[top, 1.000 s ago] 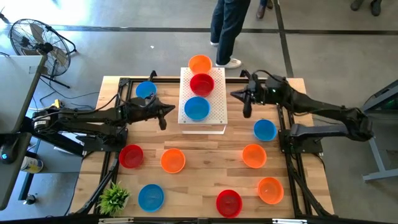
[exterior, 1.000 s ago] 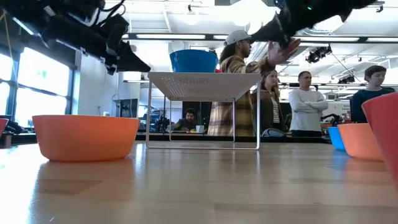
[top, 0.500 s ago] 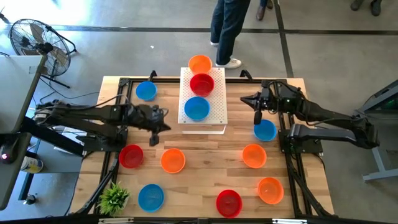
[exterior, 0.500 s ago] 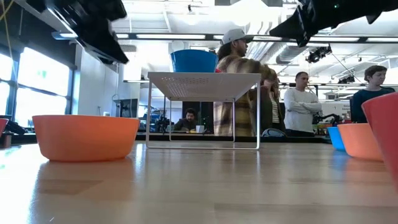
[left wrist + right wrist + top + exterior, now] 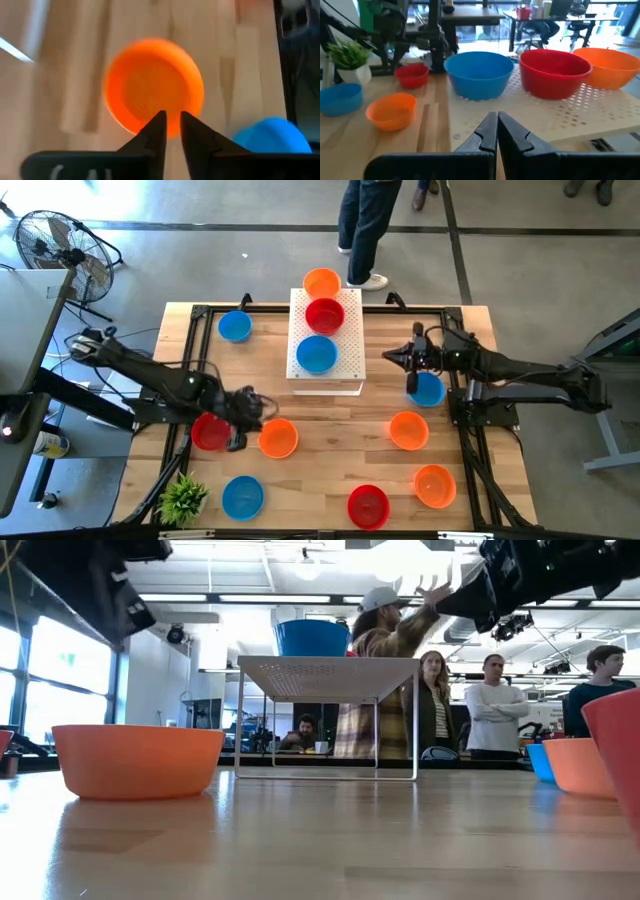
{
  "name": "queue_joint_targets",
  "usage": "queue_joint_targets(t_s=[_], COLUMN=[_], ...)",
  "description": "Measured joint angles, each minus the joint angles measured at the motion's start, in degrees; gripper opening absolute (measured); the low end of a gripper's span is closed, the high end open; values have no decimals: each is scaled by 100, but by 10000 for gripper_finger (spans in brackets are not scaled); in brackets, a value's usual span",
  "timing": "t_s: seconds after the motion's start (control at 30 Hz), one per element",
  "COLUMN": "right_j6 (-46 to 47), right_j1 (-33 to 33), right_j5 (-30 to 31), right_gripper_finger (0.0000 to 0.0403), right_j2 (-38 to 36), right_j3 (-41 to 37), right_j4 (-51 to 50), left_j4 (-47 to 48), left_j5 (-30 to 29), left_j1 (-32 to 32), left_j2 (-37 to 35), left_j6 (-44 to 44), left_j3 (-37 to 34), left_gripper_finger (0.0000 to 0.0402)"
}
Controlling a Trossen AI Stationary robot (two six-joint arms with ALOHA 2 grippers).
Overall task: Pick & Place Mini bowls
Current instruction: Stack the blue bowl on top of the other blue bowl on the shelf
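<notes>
Small round bowls in red, orange and blue stand on the wooden table, and three more sit on the white perforated platform (image 5: 345,370): orange (image 5: 321,282), red (image 5: 325,315), blue (image 5: 316,354). My left gripper (image 5: 243,428) hangs above the table between a red bowl (image 5: 208,432) and an orange bowl (image 5: 279,438). In the left wrist view its fingers (image 5: 171,122) stand a narrow gap apart over that orange bowl's (image 5: 152,82) rim. My right gripper (image 5: 411,372) is shut and hovers at the far-left rim of a blue bowl (image 5: 428,391), right of the platform.
More bowls stand on the table: blue (image 5: 235,326), blue (image 5: 242,497), red (image 5: 367,506), orange (image 5: 435,485), orange (image 5: 408,430). A small green plant (image 5: 184,497) stands at the near left corner. A person (image 5: 368,220) stands beyond the far edge.
My left gripper has swung from the platform's left side toward the near edge and now hangs between the red and orange bowls. My right gripper has moved a little toward the near edge and the right, from beside the platform's far right part to the blue bowl.
</notes>
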State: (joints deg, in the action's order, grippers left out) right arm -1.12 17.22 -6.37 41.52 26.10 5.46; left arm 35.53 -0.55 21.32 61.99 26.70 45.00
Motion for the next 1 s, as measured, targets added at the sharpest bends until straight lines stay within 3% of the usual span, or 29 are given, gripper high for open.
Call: queue_joint_targets(t_s=[0.17, 0.37, 0.67, 0.87, 1.0], right_j6=[110, 63, -322, -388, -390], right_j1=[-204, -372, -668, -813, -843], right_j5=[42, 118, 284, 290, 332], right_gripper_finger=[1, 1, 2, 2, 1], right_j2=[0, -2, 9, 9, 9], right_j3=[-309, -447, -451, -451, -451], right_j4=[471, 664, 686, 736, 734], left_j4=[472, 439, 360, 360, 363], left_j5=[51, 716, 865, 505, 402], left_j1=[514, 1016, 1775, 2009, 1998], left_j2=[887, 1709, 2381, 2613, 2751], left_j6=[383, 1207, 2573, 3004, 3083], left_j3=[616, 1033, 1103, 1103, 1103], left_gripper_finger=[118, 163, 167, 165, 141])
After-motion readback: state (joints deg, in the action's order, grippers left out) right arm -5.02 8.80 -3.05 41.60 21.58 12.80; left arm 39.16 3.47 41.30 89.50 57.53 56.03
